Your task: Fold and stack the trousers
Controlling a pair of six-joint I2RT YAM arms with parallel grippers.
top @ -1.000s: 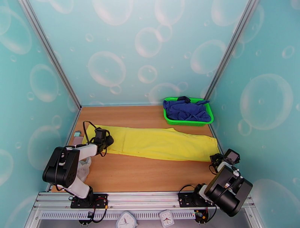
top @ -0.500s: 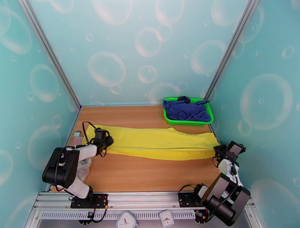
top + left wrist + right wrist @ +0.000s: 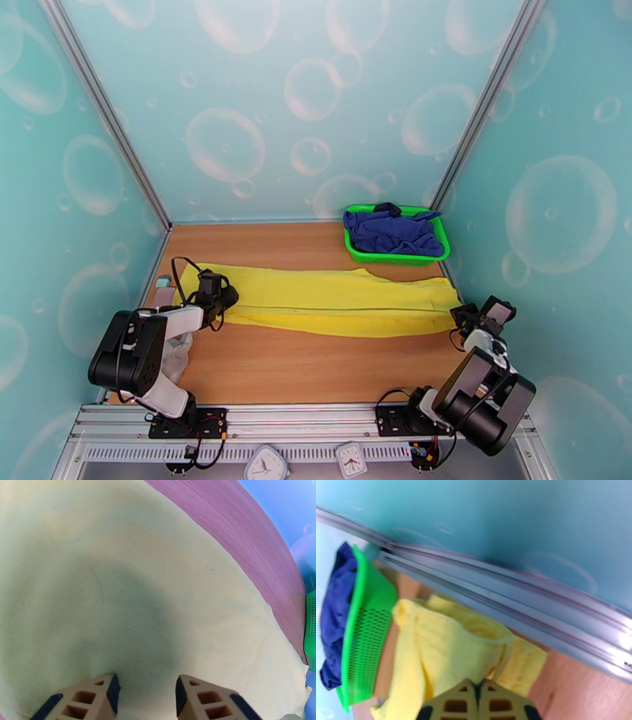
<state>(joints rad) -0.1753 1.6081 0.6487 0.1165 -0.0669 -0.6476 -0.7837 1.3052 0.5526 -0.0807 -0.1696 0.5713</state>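
The right gripper [image 3: 478, 688] has its two tan fingers squeezed together on one end of the bright yellow, thin, soft trousers [image 3: 446, 645]. The cloth bunches up there. Close by is a silver metal rail [image 3: 521, 594] under the blue wall. Next to it is a green plastic basket with tiny holes [image 3: 363, 638], holding a crumpled dark blue garment [image 3: 331, 610]. The right arm is folded low by the table's right edge.

The left gripper [image 3: 145, 685] has its fingers apart over the smooth, flat cloth at the other end. The left arm is bent low. The trousers stretch long across the brown wooden table [image 3: 300, 367]. A small grey-white cloth [image 3: 175, 355] lies beside the left arm.
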